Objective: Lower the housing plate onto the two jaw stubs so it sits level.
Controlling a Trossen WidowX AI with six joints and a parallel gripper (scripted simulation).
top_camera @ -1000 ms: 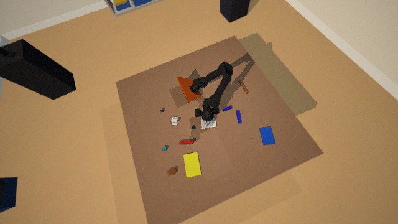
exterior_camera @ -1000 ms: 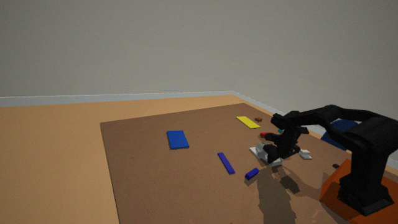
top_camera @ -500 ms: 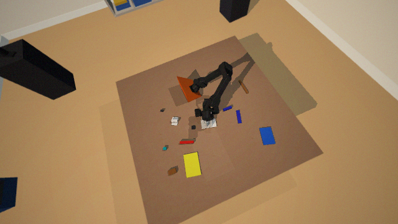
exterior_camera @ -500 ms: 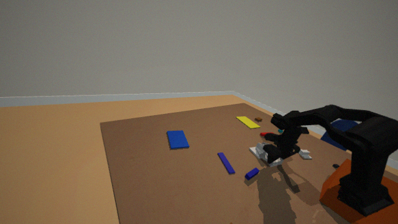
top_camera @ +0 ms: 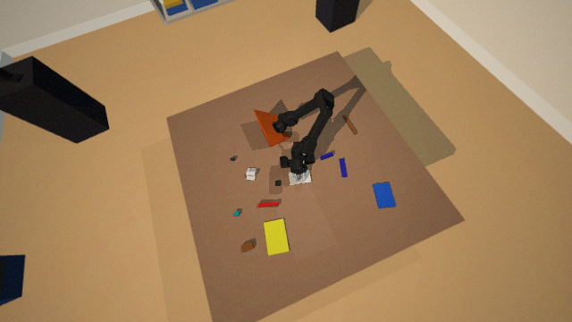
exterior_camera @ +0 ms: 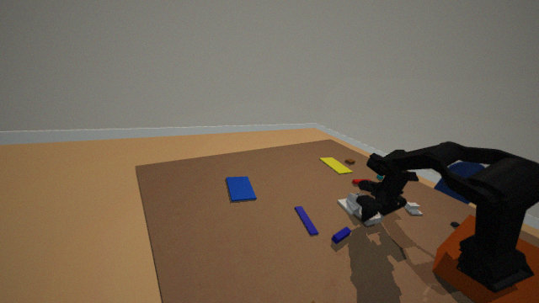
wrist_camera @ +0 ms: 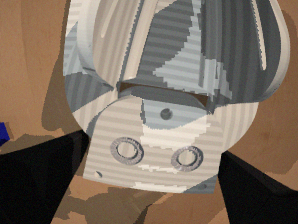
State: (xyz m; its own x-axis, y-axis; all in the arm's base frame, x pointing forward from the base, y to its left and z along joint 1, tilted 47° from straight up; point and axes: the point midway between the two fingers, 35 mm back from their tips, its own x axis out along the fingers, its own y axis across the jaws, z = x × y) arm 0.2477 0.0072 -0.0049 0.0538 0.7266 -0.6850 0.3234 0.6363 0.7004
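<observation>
The pale housing plate [wrist_camera: 110, 167] lies across the near end of the white assembly [top_camera: 306, 179] [exterior_camera: 345, 204]. Two round stubs show inside ringed holes in the plate, and the plate looks about level. Whether any gap is left under it cannot be seen. Two long curved jaws, a left jaw [wrist_camera: 105, 45] and a right jaw [wrist_camera: 277, 55], reach away from it on the wider base. My gripper [wrist_camera: 154, 147] is open. Its dark fingers stand low on either side of the plate, close to its edges; contact cannot be told. In the top and exterior views the arm hides part of the assembly.
A small white piece [top_camera: 251, 173] [exterior_camera: 413, 209], a black cube [top_camera: 278, 182] and a red bar [top_camera: 268, 204] [exterior_camera: 361, 181] lie nearby. Two dark blue bars [top_camera: 343, 167] [exterior_camera: 306, 220] lie on the other side. A yellow plate [top_camera: 277, 237] and a blue plate [top_camera: 384, 195] lie farther off.
</observation>
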